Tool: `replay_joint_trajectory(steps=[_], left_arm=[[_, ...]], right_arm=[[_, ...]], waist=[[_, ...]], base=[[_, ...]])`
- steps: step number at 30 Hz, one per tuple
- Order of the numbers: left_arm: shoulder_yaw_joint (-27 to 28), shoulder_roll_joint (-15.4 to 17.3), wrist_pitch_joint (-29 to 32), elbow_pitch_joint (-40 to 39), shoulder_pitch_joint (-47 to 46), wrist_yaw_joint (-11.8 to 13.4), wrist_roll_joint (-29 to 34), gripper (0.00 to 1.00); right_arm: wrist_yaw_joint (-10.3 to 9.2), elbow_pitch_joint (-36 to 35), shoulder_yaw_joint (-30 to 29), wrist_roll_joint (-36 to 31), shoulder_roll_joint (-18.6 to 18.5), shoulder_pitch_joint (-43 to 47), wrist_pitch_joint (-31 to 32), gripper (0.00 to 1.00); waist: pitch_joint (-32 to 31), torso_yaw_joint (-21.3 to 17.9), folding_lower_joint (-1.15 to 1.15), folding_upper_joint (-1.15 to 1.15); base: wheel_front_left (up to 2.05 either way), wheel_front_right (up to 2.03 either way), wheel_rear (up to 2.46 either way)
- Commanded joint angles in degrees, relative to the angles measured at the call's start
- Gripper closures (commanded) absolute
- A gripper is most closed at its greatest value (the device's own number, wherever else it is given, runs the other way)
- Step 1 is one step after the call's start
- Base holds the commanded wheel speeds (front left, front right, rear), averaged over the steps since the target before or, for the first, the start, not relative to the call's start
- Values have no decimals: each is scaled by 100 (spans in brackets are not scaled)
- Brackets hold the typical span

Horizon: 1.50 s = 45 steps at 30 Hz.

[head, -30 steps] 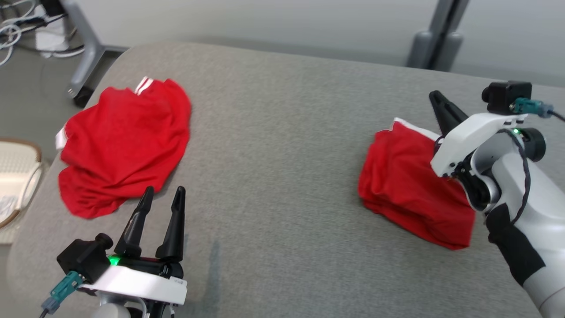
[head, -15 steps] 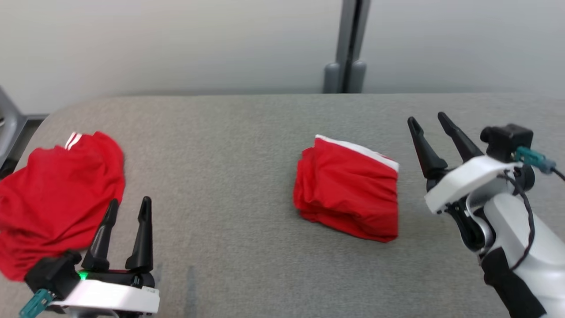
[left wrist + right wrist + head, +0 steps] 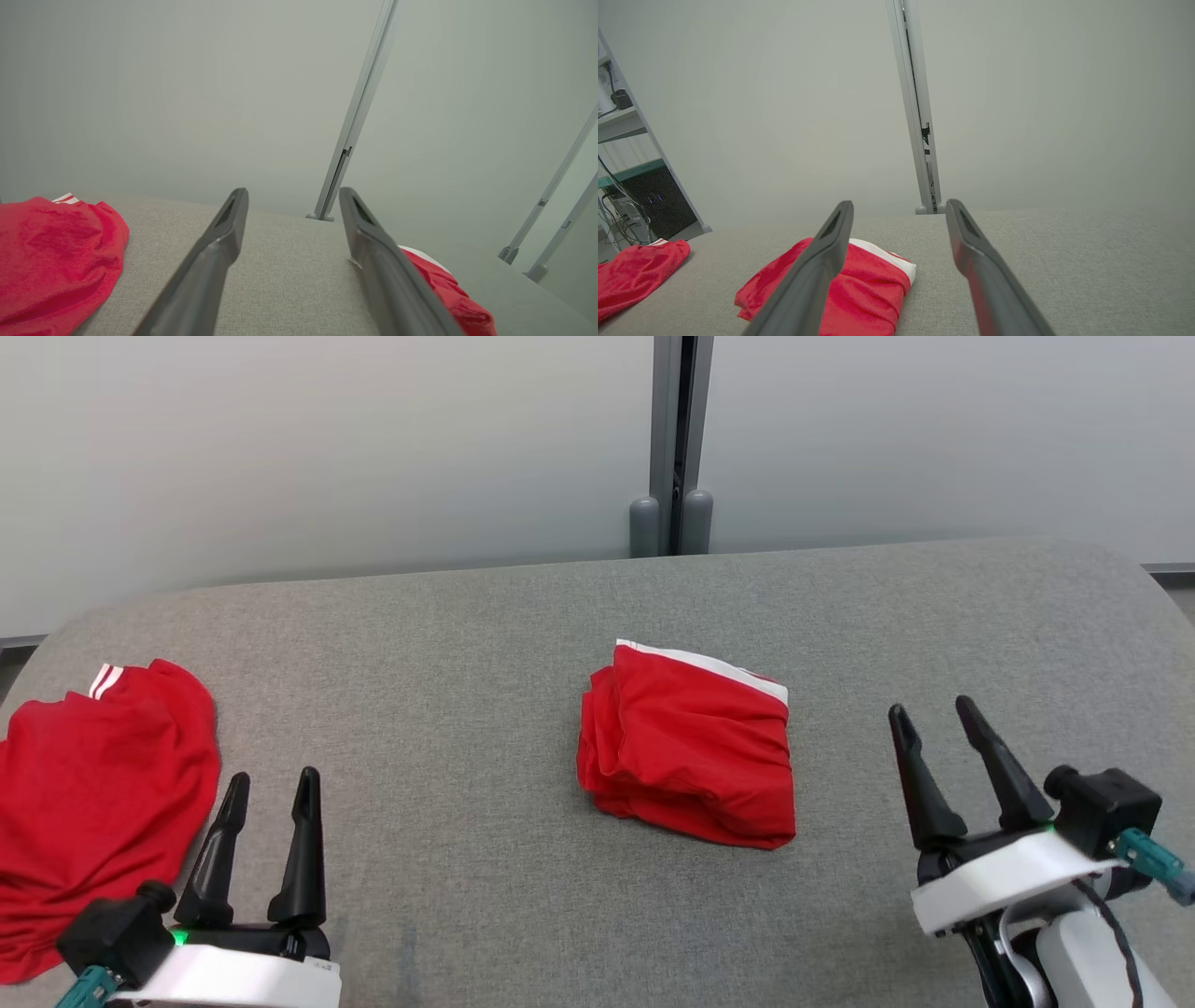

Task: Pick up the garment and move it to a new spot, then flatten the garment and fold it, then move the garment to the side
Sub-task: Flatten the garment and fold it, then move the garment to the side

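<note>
A folded red garment (image 3: 691, 747) with a white edge lies in the middle of the grey table (image 3: 485, 644); it also appears as a red bundle (image 3: 859, 284) in the right wrist view and a red corner (image 3: 444, 289) in the left wrist view. My right gripper (image 3: 932, 714) stands open to its right, apart from it, with nothing between the fingers. My left gripper (image 3: 273, 782) is open at the lower left, empty, near the table's front.
A second red garment (image 3: 84, 803) with white stripes lies loosely at the table's left edge, close to my left gripper. A grey post (image 3: 672, 439) stands against the pale wall behind the table. Shelving with cables (image 3: 621, 186) stands off to the left.
The head camera has swung right, shifting the whole scene left. My right gripper has let go of the folded garment and drawn back to the lower right, now open and clear of it.
</note>
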Motion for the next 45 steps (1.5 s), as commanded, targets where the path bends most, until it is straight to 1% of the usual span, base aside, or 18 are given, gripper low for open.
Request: replay_joint_trajectory(steps=[1,4,10,24,30,33,37,45], left_arm=[[66,14,-24,44,78,-10,77,0],[118,-11,-24,61,161,-9,153,0],[98,-24,-24,56,160,-9,382,0],[57,-26,-24,60,122,-9,517,0],[26,-49,-24,38,115,-9,547,0],[13,-31,-24,16,65,-10,511,0],[-51,10,-24,1,-33,-10,447,0],[-126,105,-25,67,-254,-9,246,0]], right_arm=[[1,-122,-46,-228,15,217,-26,0],[2,-283,-150,-334,188,430,-27,0],[1,-329,-336,-562,326,665,-27,0],[1,-231,-485,-725,379,660,-28,0],[1,-28,-561,-811,396,525,30,0],[1,196,-500,-787,360,277,174,0],[1,808,-413,-574,315,-209,556,0],[1,2166,-105,-189,347,-1329,1719,0]], waist=[[10,-27,0,0],[39,-43,0,0],[68,4,0,0],[-1,75,0,0],[26,103,0,0],[116,125,0,0],[281,223,0,0],[555,518,0,0]], base=[[0,0,0],[0,0,0],[0,0,0],[0,0,0],[0,0,0],[0,0,0],[0,0,0],[0,0,0]])
